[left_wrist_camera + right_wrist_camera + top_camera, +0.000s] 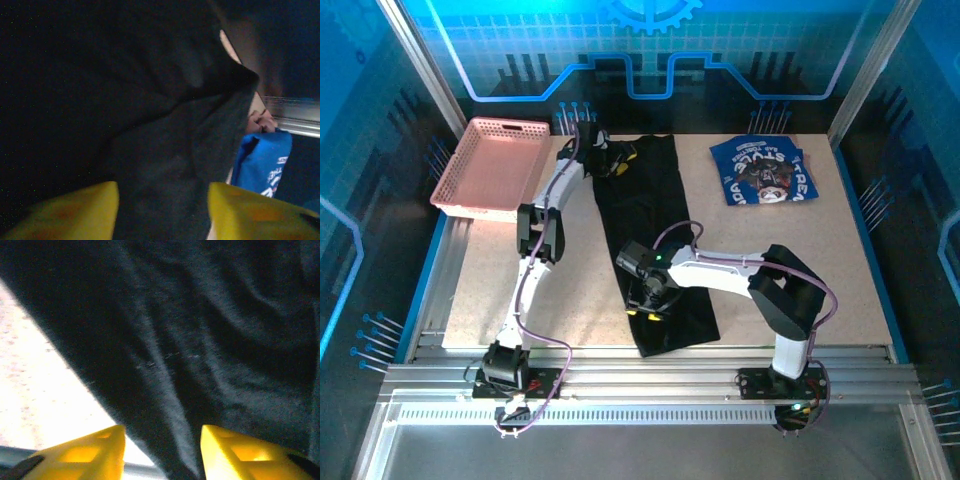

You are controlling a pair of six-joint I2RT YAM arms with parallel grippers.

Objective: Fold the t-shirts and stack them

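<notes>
The black t-shirt (655, 235) lies as a long narrow strip down the middle of the table. My left gripper (612, 160) is over its far end and stands open, its yellow fingers apart with black cloth (175, 150) lying between them. My right gripper (648, 300) hovers low over the strip's near end, also open, and the cloth (210, 340) runs loosely between its fingers (95, 452). The blue t-shirt (765, 170) with white lettering rests folded at the back right, and its edge (260, 160) appears in the left wrist view.
A pink lattice basket (490, 165) stands at the back left, close to the left arm. Bare tabletop (840, 270) stretches right of the black strip and left of it (30, 390). Metal rails (650, 385) run along the near edge.
</notes>
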